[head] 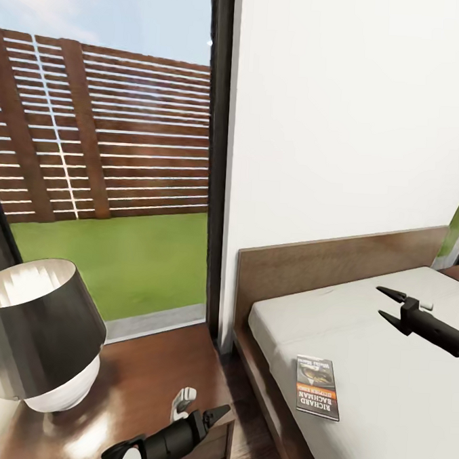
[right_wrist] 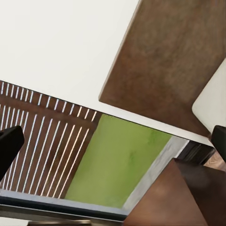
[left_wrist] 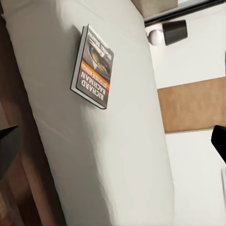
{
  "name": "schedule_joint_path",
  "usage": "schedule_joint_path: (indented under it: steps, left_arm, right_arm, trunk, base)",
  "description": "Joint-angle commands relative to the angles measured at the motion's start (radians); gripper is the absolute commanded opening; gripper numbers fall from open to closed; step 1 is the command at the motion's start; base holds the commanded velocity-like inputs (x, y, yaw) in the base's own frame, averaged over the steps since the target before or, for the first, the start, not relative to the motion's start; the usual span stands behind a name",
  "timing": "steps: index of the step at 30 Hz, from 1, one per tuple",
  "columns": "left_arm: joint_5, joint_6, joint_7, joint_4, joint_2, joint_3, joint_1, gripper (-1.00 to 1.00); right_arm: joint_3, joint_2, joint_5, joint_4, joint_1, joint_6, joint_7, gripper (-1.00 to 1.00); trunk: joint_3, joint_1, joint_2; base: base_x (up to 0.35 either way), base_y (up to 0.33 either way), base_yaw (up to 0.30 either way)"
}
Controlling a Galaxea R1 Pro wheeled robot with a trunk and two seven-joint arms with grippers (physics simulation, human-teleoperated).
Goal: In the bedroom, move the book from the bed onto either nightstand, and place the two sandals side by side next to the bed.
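Thin dark-grey orange-banded paperback book (head: 317, 387) flat nr pale mattress bed (head: 395, 416) edge; R gripper (head: 390, 304) wide, empty—lower square, pinch edge.

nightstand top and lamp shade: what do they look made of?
Nightstand: dark brown wood, or wood veneer, glossy; grain shows and it mirrors window light. Lamp shade: likely metal or coated plastic, dark grey outside, pale inside, with soft vertical sheen streaks.

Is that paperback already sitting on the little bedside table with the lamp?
No, the book lies flat on the bed mattress, while the nightstand holds only the lamp.
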Motion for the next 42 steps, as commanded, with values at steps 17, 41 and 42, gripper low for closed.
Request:
schedule_joint_path:
  steps: [17, 41, 42]
  left_arm:
    - [0.032, 0.007, 0.003, 0.017, -0.003, 0.001, 0.000, 1.00]
    - [0.114, 0.007, 0.002, 0.023, -0.008, -0.005, 0.000, 1.00]
    - [0.114, 0.007, 0.002, 0.023, -0.008, -0.005, 0.000, 1.00]
  right_arm:
    - [-0.003, 0.000, 0.008, 0.004, -0.001, 0.010, 0.002, 1.00]
    - [-0.003, -0.001, 0.010, 0.004, -0.001, 0.012, 0.002, 1.00]
    - [-0.003, -0.001, 0.010, 0.004, -0.001, 0.012, 0.002, 1.00]
  trunk:
    - [-0.001, 0.000, -0.001]
    - [-0.001, 0.000, -0.001]
    - [-0.001, 0.000, -0.001]
  base:
    - [0.000, 0.000, 0.000]
    - [0.000, 0.000, -0.008]
    - [0.000, 0.000, -0.074]
